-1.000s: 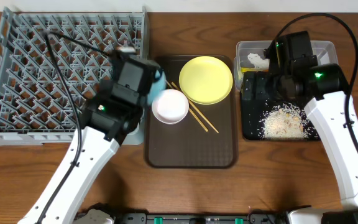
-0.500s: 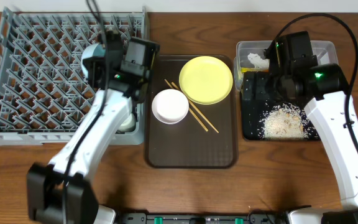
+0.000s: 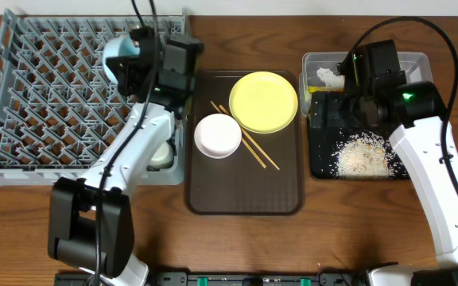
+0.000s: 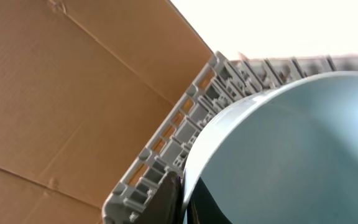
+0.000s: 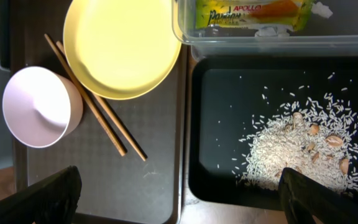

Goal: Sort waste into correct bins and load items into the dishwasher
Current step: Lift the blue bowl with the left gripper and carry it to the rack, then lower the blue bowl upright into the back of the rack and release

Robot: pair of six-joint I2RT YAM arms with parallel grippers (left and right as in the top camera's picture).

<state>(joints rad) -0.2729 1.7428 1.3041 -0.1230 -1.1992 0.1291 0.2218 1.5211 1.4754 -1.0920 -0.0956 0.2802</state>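
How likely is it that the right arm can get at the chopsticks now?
Probably yes: the right gripper is open and empty, and the chopsticks lie uncovered on the brown tray nearby.

- Left arm (image 3: pixel 126 163): white link stretched from near table edge up and away, wrist bent at far end.
- Left gripper (image 3: pixel 139 62): closed on rim of light blue bowl (image 3: pixel 116 59), bowl tilted on edge. Wrist view shows two dark fingers (image 4: pixel 169 198), one on each side of rim.
- Right arm (image 3: pixel 436 167): rises from near right edge, elbow bent, wrist pointing down.
- Right gripper (image 5: pixel 179 180): jaws spread wide, holding nothing, fingertips (image 5: pixel 55 190) at frame's lower corners.
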